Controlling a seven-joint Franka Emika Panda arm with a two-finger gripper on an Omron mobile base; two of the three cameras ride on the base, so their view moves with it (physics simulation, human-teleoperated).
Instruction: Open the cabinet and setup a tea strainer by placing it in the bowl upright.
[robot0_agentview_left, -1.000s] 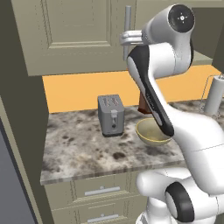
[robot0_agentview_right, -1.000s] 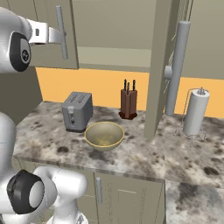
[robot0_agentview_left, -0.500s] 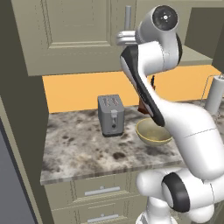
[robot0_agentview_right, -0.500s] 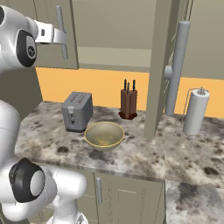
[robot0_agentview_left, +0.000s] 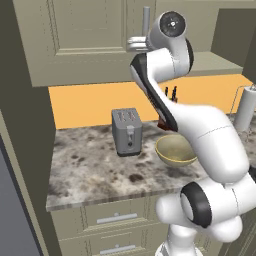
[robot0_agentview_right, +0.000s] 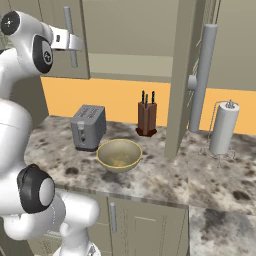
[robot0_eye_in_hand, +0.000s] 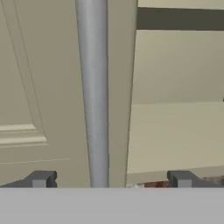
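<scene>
The end effector (robot0_eye_in_hand: 109, 179) is hovering wide open around the left cabinet door's grey bar handle (robot0_eye_in_hand: 94, 96), needing a centred squeeze before pulling, while the yellowish-tan bowl (robot0_agentview_right: 119, 154) is waiting on the marbled surface (robot0_agentview_right: 165, 175) below, beside the toaster (robot0_agentview_right: 88, 127).

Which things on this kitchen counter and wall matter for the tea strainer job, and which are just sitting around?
Part of the job:
- olive-beige upper wall cabinet, right door open, left door shut
- left door's long grey bar handle
- wide yellowish-tan bowl
- open end effector, lined up on that handle

Just lying about:
- grey toaster
- brown knife block
- white paper towel roll
</scene>
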